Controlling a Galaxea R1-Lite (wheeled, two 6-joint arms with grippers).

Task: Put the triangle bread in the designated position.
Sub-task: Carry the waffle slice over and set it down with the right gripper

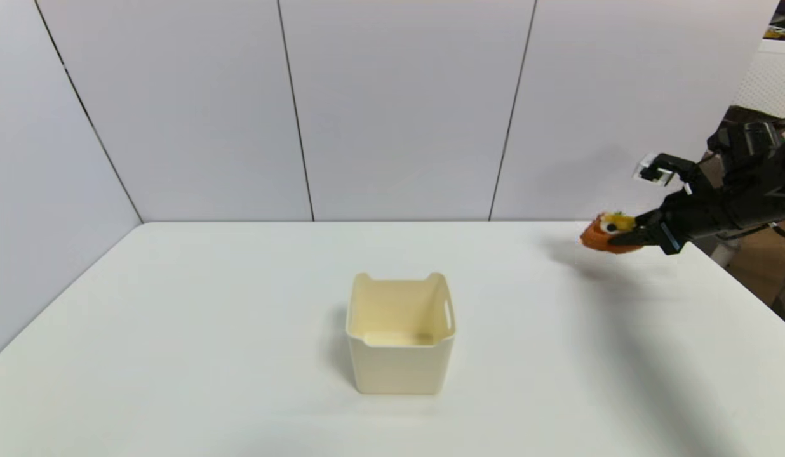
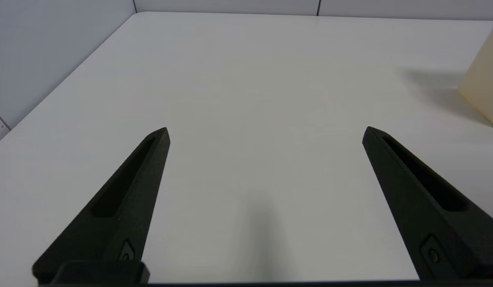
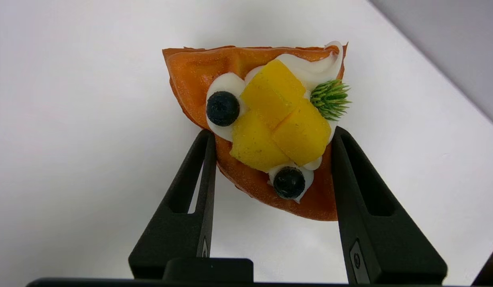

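The triangle bread (image 1: 605, 233) is an orange-brown wedge topped with cream, yellow fruit, dark berries and a green sprig. It hangs above the table's far right part, held in my right gripper (image 1: 624, 236). In the right wrist view the two black fingers (image 3: 198, 175) press on both sides of the triangle bread (image 3: 198, 75), and its shadow lies on the white table below. My left gripper (image 2: 266, 133) is open over bare white tabletop, with nothing between its fingers. The designated position has no mark of its own that I can see.
A cream box (image 1: 400, 333), open on top, stands in the middle of the white table (image 1: 176, 317); its side edge shows in the left wrist view as the cream box (image 2: 486, 79). Grey wall panels close the back and left. The table's right edge runs near my right arm.
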